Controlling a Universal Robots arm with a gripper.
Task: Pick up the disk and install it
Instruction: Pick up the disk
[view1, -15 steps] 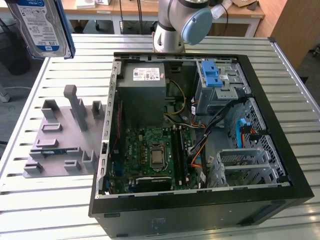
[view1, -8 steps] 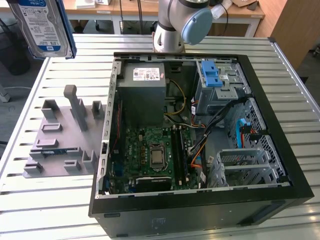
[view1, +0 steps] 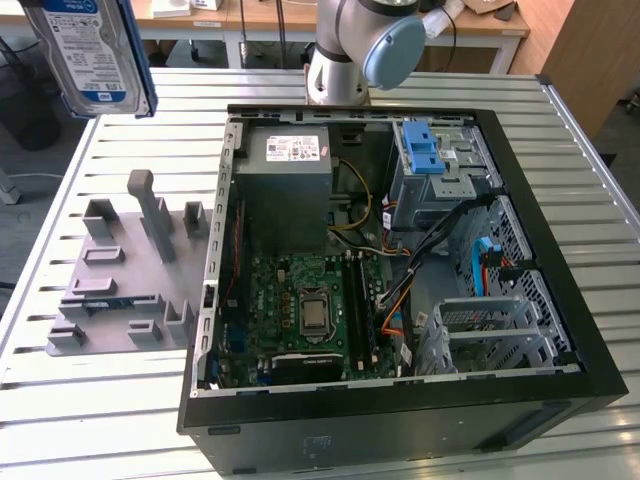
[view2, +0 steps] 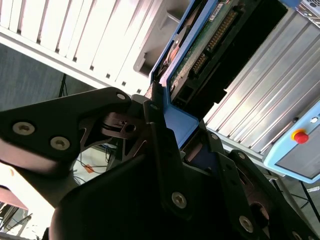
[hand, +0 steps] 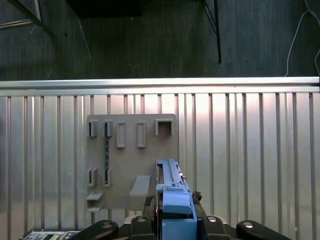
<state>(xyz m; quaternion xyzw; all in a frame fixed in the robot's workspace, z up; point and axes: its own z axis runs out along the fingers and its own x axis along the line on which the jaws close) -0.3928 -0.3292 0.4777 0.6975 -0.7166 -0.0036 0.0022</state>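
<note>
The disk (view1: 88, 52), a silver hard drive with a blue-and-white label and a blue carrier frame, hangs high in the air at the exterior view's upper left, above the grey holder plate (view1: 125, 270). In the second wrist view my gripper (view2: 172, 122) is shut on the blue frame at one end of the disk (view2: 202, 47), whose green circuit-board side shows. The first wrist view looks straight down: the disk's blue edge (hand: 172, 192) stands between my black fingers (hand: 150, 207), over the holder plate (hand: 132, 155).
An open computer case (view1: 215, 300) lies on the slatted table (view1: 580, 150), at the exterior view's right of the holder plate. Inside are a grey power supply (view1: 285, 175), a motherboard (view1: 300, 310), and metal drive cages with a light-blue latch bracket (view1: 425, 152). The arm's base (view1: 340, 55) stands behind the case.
</note>
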